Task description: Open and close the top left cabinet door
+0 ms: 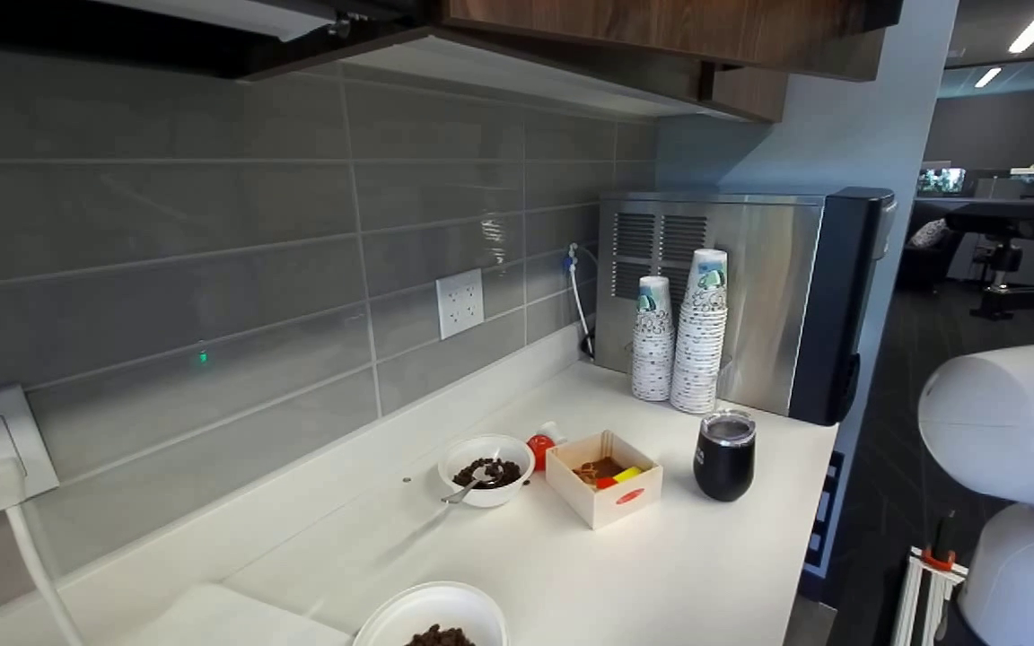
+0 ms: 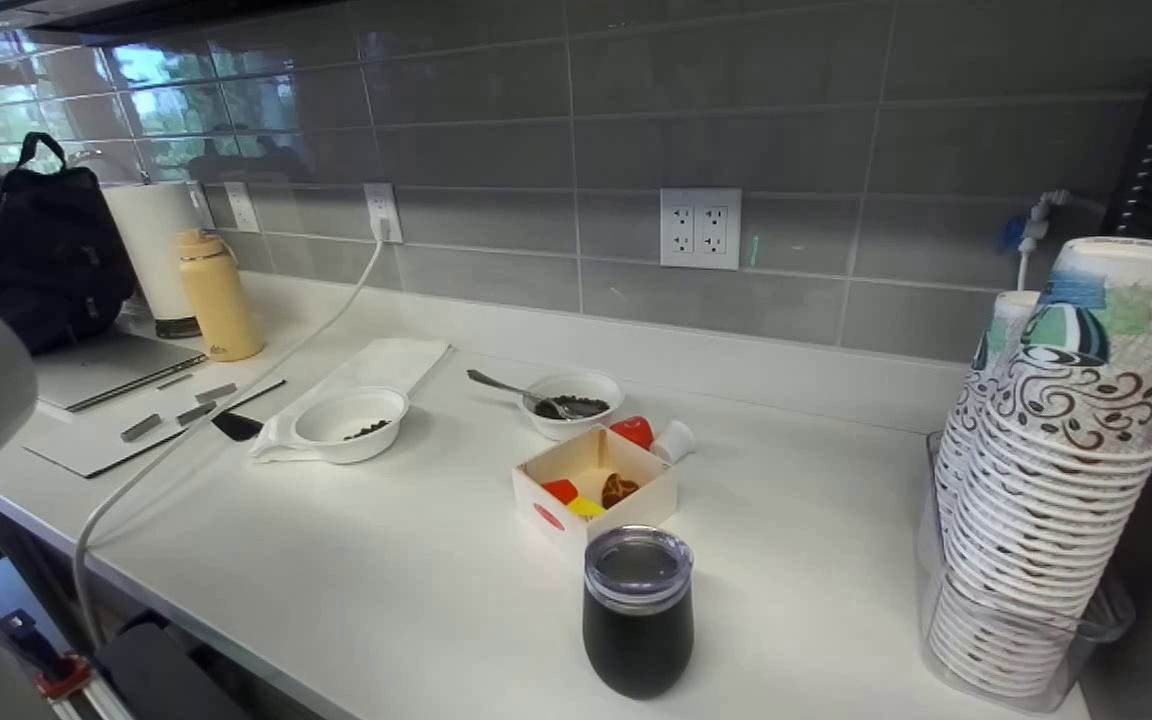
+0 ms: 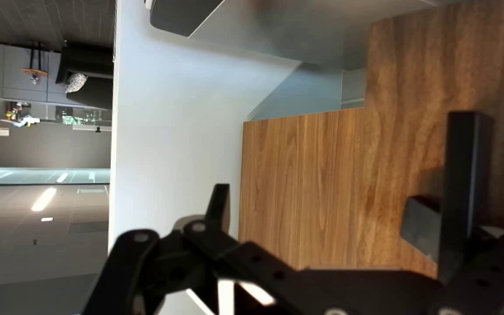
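- Top left cabinet door, a flat brown wood-grain panel: higher than the boxy steel-and-black appliance in an exterior view; it appears ajar, standing out from the white cabinet underside.
- Black two-fingered mechanical hand: in the wrist view, higher than the appliance, its fingers spread wide with brown wood-grain panels behind them. No hold on anything shows; whether a finger touches the door I cannot tell.
- White rounded robot arm: well apart from the appliance, cut off at the edge of both exterior views.
- Flat white surface: under the appliance.
- Printed white paper cups in two nested stacks: just beside the appliance, in a clear plastic holder.
- Black tumbler with a clear lid: upright, farther from the appliance than the cups.
- Square pale wooden box, red, yellow and brown pieces inside: well apart from the appliance.
- Round white bowl of dark bits, a metal spoon leaning in it: likewise well apart from the appliance.
- Second round white bowl, also holding dark bits: farther still from the appliance.
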Available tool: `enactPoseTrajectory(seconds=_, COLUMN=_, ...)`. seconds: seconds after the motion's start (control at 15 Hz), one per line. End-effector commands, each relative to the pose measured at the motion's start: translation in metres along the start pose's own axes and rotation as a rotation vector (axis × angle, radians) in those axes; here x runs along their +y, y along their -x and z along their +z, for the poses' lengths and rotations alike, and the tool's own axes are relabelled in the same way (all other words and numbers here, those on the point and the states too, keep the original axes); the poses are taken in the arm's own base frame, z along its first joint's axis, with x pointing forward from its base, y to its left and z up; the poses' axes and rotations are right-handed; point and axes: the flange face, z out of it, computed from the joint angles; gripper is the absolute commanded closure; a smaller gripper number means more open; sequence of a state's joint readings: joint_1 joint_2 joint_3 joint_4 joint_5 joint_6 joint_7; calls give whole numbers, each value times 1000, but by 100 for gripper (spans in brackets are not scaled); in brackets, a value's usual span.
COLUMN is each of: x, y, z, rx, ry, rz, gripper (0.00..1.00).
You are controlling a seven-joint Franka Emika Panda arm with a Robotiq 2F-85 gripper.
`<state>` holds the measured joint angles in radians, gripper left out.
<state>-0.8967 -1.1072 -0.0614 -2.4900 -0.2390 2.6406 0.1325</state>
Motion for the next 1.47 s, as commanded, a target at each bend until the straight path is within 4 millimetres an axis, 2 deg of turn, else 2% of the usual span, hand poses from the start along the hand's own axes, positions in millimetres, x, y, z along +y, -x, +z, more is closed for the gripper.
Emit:
enactPoseTrajectory(seconds=0.0, x=-8, y=-3, z=16, rx=-15, ry=-21, rz=-24, gripper=0)
enactPoseTrajectory(seconds=0.33, x=-43, y=-12, z=37, rx=3, ry=-91, rz=-22, gripper=0)
enactPoseTrajectory(seconds=0.8, x=-105, y=-28, z=66, rx=-53, ry=-253, rz=-30, gripper=0)
enactPoseTrajectory(seconds=1.0, x=-117, y=-34, z=72, rx=-71, ry=-313, rz=-29, gripper=0)
enactPoseTrajectory(seconds=1.13, x=-119, y=-37, z=73, rx=-77, ry=-338, rz=-30, gripper=0)
enactPoseTrajectory(seconds=1.27, x=-116, y=-38, z=67, rx=-96, ry=-388, rz=-33, gripper=0)
enactPoseTrajectory(seconds=1.4, x=-121, y=-35, z=57, rx=-133, ry=-467, rz=-43, gripper=0)
